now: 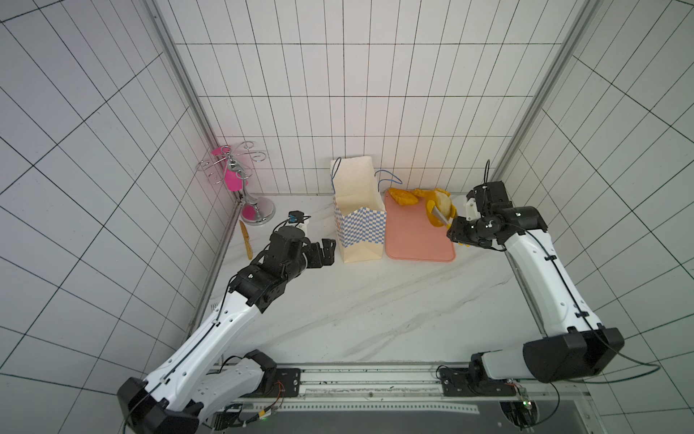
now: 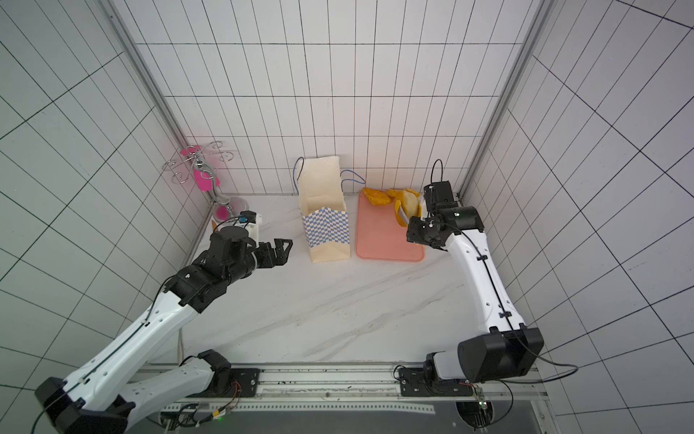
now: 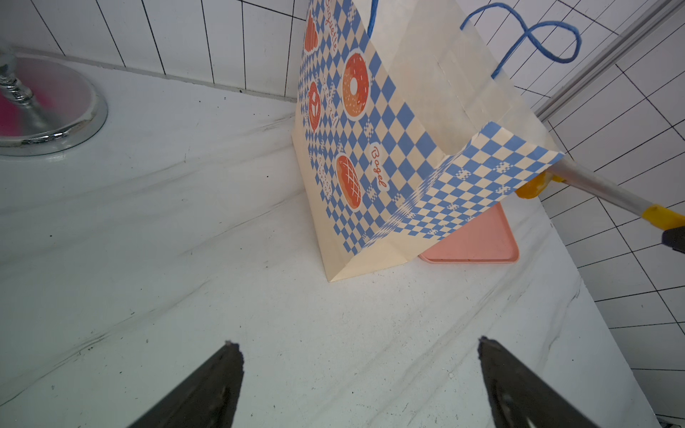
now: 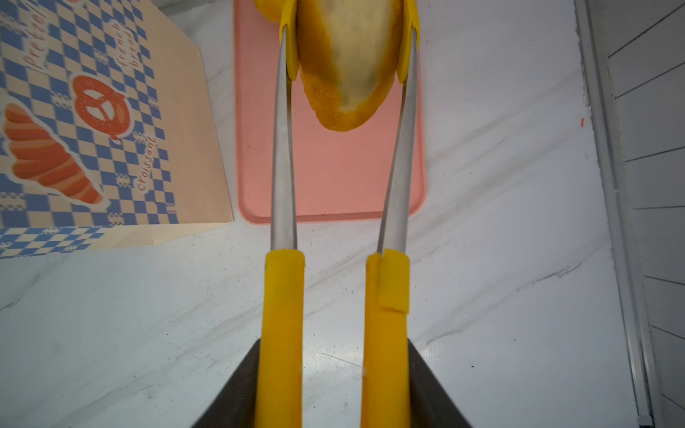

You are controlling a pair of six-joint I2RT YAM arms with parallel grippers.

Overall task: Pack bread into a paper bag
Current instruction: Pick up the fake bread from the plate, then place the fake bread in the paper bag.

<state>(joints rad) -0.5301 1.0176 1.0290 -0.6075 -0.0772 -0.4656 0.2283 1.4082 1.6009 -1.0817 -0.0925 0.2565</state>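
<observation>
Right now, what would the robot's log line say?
right gripper: shut on tongs | tongs: pinching bread roll over pink tray | left gripper: open, empty, near paper bag | paper bag: upright, open

Upright paper bag (image 1: 358, 225) separates left tool (image 1: 327, 252) from tray (image 1: 417, 240).

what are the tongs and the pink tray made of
tongs: bare metal arms with a dull grey sheen; the yellow sleeves and tips look like matte plastic or silicone
tray: probably matte plastic, uniform pink with a moulded rounded rim
</observation>
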